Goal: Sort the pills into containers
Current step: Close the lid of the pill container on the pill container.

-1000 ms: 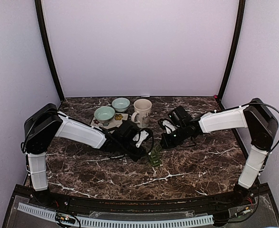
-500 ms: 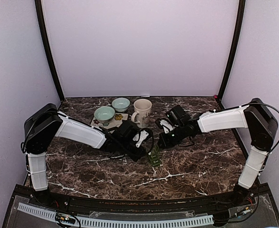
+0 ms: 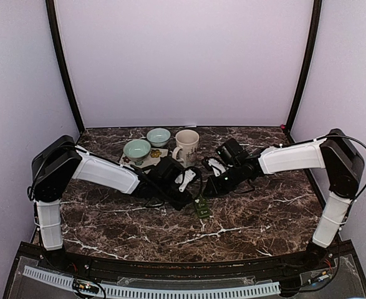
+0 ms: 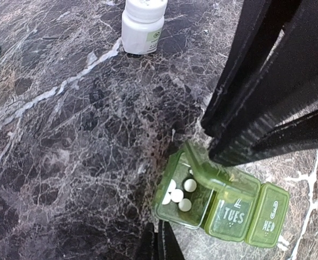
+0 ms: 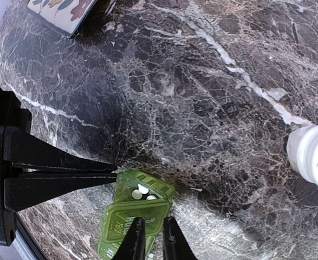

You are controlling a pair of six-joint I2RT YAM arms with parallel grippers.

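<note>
R. gripper (image 5: 150,238) is edging left over green pill organizer (image 4: 224,211), jaws parting slightly, holding nothing; L. gripper (image 4: 156,246), shut, empty, is hovering beside it. White pills (image 4: 177,195) are lying in open compartment, mid marble table (image 3: 264,218).

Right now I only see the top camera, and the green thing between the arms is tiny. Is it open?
Observer: Yes. The left wrist camera shows the pill box with its end lid tipped up.
Operator: Is anything inside?
Observer: A few small white pills lie in that open compartment.
Operator: What do the shut lids say?
Observer: The next two read TUES and WED.
</note>
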